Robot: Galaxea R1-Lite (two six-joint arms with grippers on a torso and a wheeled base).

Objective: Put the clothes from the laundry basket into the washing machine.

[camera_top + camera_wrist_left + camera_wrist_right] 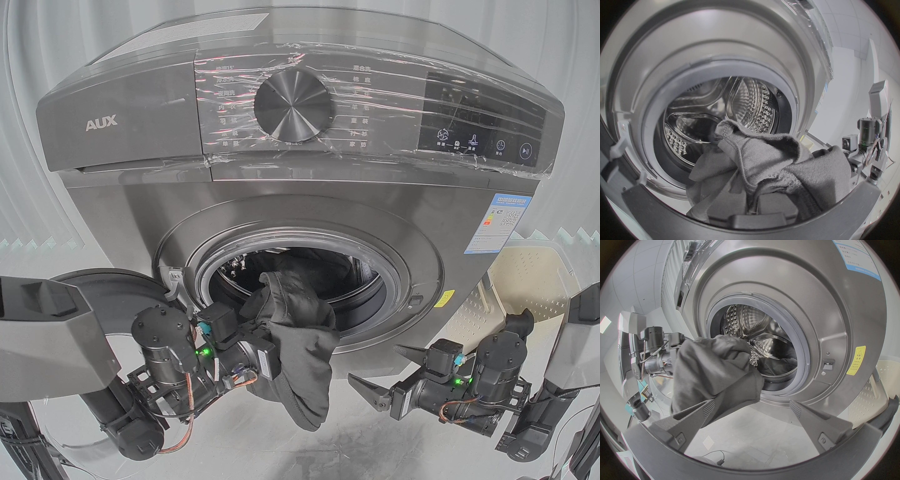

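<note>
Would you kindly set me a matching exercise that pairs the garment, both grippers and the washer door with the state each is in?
Column one:
1. garment
2. left gripper
3. right gripper
4. door

Column two:
A. open, holding nothing
B. swung open on the robot's left
C. hanging at the drum mouth, partly outside it
D. shut on the garment

Pairs: 1-C, 2-D, 3-A, 4-B
</note>
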